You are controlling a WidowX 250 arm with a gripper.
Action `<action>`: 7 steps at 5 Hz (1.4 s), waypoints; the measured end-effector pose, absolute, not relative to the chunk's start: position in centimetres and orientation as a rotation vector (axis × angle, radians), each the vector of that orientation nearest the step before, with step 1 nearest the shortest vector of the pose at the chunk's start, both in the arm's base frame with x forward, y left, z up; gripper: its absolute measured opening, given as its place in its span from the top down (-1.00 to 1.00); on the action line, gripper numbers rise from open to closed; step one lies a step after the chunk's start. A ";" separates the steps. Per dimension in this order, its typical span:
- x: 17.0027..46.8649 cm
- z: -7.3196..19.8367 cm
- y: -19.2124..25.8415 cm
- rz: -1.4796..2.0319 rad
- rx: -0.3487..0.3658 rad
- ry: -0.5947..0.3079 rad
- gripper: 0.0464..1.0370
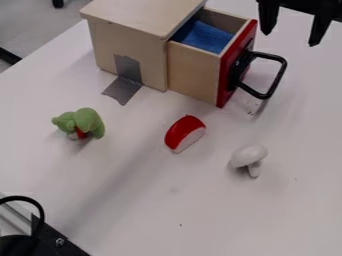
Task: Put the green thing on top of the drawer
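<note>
My gripper [292, 25] hangs at the top right corner, its two black fingers apart with nothing between them. It is to the right of the drawer's red front. The green thing [87, 121], a small plush-like figure with a bit of red on it, lies on the white table at the left, apart from the gripper. Behind it stands the wooden drawer box [133, 15] with a flat, bare top. Its drawer [194, 70] is pulled out to the right, with blue cloth inside and a black handle on the red front.
A red and white toy piece [185, 133] lies mid-table, and a white toy mushroom [249, 158] is to its right. Grey tape [123, 90] runs from the box onto the table [153, 215]. Black and metal hardware [50, 239] occupies the lower left corner.
</note>
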State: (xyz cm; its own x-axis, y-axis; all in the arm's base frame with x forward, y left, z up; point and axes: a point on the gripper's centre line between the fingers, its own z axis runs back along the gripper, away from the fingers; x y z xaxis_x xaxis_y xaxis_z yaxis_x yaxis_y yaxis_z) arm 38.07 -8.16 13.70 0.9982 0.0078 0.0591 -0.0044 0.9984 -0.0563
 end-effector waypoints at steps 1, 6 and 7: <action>37.8 11.9 -8.1 0.009 -0.047 -0.008 -0.92; 25.8 9.6 6.5 0.066 -0.055 -0.088 -0.92; 25.3 8.7 7.9 0.011 -0.003 -0.123 -0.92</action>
State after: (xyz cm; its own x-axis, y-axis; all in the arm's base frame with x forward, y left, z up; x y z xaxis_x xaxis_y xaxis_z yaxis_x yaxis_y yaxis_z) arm 25.31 7.88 8.68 0.9924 0.0116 0.1224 -0.0113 0.9999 -0.0035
